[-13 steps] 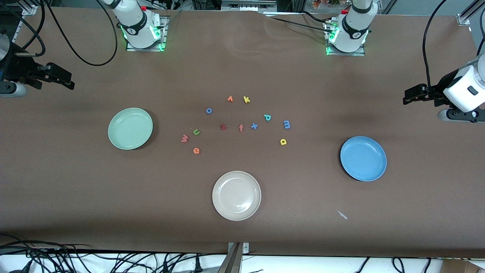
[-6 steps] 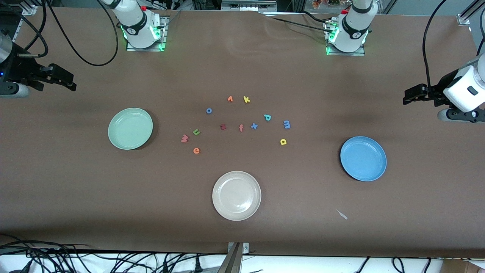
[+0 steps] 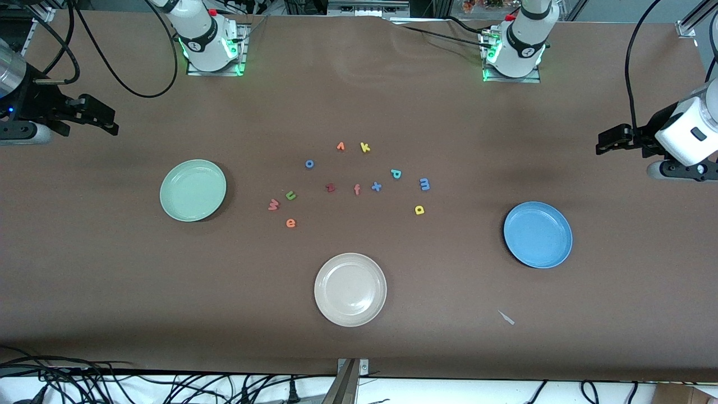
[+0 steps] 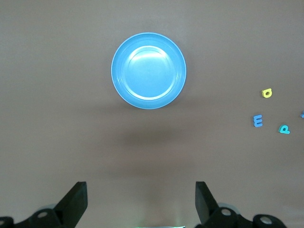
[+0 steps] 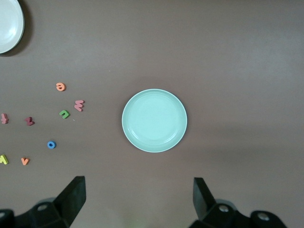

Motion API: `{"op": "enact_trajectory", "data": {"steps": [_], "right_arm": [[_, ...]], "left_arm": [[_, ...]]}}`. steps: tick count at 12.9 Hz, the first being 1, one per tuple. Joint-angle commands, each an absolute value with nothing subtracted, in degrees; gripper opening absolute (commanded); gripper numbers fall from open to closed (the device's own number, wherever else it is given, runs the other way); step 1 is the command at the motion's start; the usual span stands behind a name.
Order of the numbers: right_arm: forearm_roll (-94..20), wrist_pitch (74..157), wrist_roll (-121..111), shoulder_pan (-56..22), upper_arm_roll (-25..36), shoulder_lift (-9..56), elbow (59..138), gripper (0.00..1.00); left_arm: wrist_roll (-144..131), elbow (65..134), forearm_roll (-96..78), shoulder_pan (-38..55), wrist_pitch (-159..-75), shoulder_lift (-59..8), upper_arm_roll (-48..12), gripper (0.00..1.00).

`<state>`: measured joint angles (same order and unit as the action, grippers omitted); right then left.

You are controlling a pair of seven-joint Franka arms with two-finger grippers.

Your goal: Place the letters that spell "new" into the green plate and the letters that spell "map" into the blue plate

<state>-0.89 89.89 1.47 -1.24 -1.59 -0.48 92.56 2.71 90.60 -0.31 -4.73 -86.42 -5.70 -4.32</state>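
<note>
Nothing done yet. Round mint-green plate [image 3: 193, 190] and round blue plate [image 3: 538, 234] both bare. All twelve little foam letters [image 3: 290, 223] loose on brown table [image 3: 112, 269], between plates. Left gripper [image 4: 141, 199] and right gripper [image 5: 138, 197] spread wide, holding nothing, up over table ends.

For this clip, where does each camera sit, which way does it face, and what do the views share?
Front view: high across the table, facing both bases; left gripper and right gripper hang open at the table's ends.
Left wrist view: looks down on the blue plate; its own open fingertips show.
Right wrist view: looks down on the green plate; its own fingertips show.
Shared: each plate also appears in the front view.
</note>
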Motion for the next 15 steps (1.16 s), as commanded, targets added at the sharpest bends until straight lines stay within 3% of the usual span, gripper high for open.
{"op": "enact_trajectory", "data": {"steps": [1, 6, 11, 15], "right_arm": [[0.2, 90.3, 1.7, -1.2, -1.8, -0.9, 93.0, 1.00], [1.1, 89.4, 2.9, -1.7, -2.5, -0.4, 93.3, 1.00], [0.9, 89.3, 5.8, -5.8, -3.8, 6.7, 94.2, 1.00], [0.8, 100.3, 16.3, -11.0, -3.8, 11.9, 99.0, 1.00]], "left_arm": [[2.5, 91.3, 1.0, -4.7, -86.3, -4.9, -4.7, 1.00], [2.5, 91.2, 1.0, -4.6, -86.3, -5.0, -4.7, 1.00], [-2.9, 90.8, 1.0, -1.2, -86.0, -6.6, -6.5, 1.00], [-17.0, 91.1, -0.4, -0.2, -88.1, -10.3, -15.2, 1.00]]}}
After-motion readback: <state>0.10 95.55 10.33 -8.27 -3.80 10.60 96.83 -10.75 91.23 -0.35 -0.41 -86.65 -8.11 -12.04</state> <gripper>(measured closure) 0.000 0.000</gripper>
